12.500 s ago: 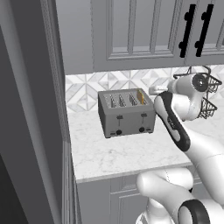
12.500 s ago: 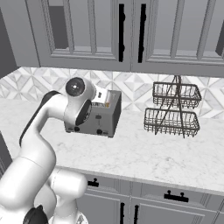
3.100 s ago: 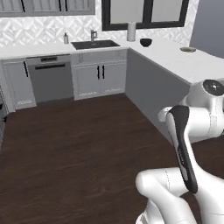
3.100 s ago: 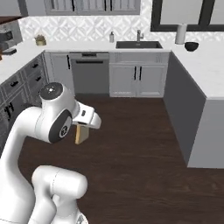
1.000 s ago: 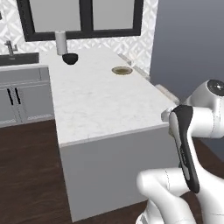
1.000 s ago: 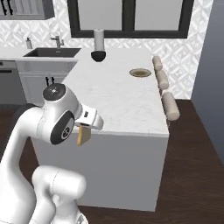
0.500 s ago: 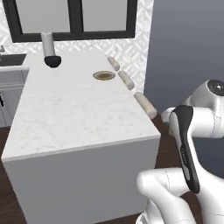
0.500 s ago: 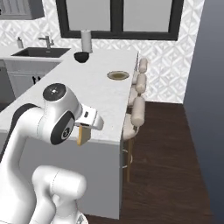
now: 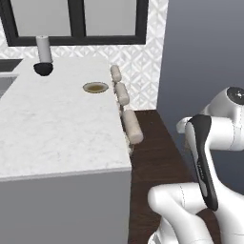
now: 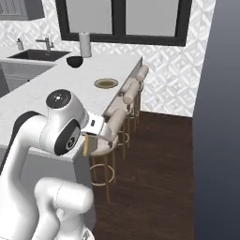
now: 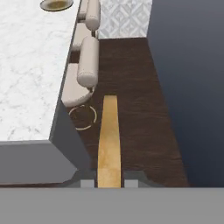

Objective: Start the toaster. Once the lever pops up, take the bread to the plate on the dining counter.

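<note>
Dark wood floor and a white patterned tile wall under black-framed windows frame the left base view, where we look across the worktop (image 9: 57,128), a long white marble slab. Far along it, close to its right edge, sits the plate (image 9: 96,87), tan with a lighter rim. Beyond that, near the window, we see a black bowl (image 9: 43,69) with a pale cylinder (image 9: 43,48) standing just behind it. Three stools (image 9: 128,125) with padded beige backs line the right side of the slab. Our arm (image 9: 205,157) rises at the lower right, well off the slab.

From the right base view we see the same slab (image 10: 51,93) running away to the upper right, the plate (image 10: 106,83) near its right edge, the bowl (image 10: 74,61) and cylinder (image 10: 85,44) farther back, and a sink (image 10: 36,54) with a tap at the far left. The stools (image 10: 123,112) stand in a row along the slab's side. The gripper (image 10: 87,144) hangs below the arm's round head, beside the slab's near corner, closed on the bread (image 10: 86,146), which shows as a thin tan strip hanging off the slab, well short of the plate.

Through the hand view we look along the bread (image 11: 108,144), seen edge-on as a long golden-tan strip clamped between the two fingertips (image 11: 87,183). It hangs over the floor, just right of the slab's grey side. The stools (image 11: 87,61) run up the slab's edge, and the plate (image 11: 56,5) sits at the top left.
</note>
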